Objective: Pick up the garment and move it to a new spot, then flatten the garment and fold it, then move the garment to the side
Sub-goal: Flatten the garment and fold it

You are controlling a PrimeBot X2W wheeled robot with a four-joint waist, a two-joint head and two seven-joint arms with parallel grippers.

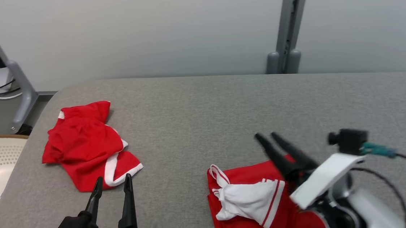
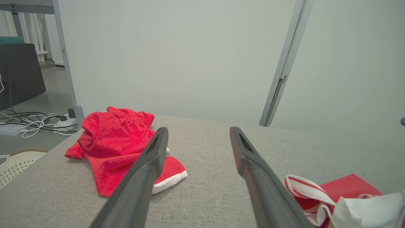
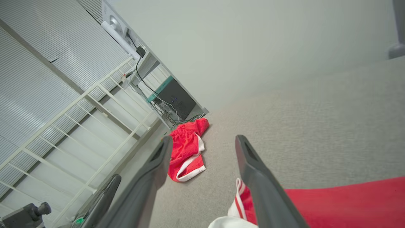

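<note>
The crumpled red cloth garment with a white striped part (image 1: 247, 197) lies at the bottom middle, on the grey soft table (image 1: 224, 108). The right gripper (image 1: 265, 135), by its top right corner, and the left gripper (image 1: 113, 177) both have fingers spread wide, holding nothing. A finger could snag a loose fold and bunch it more. Its long side seems to run up the frame, but the bottom is cut off

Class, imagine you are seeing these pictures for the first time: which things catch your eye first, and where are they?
Two bright red pieces of clothing stand out on the grey table: crumpled red shorts at its left, and a red and white garment at the near right. The right claw stands open by that one's far edge.
</note>
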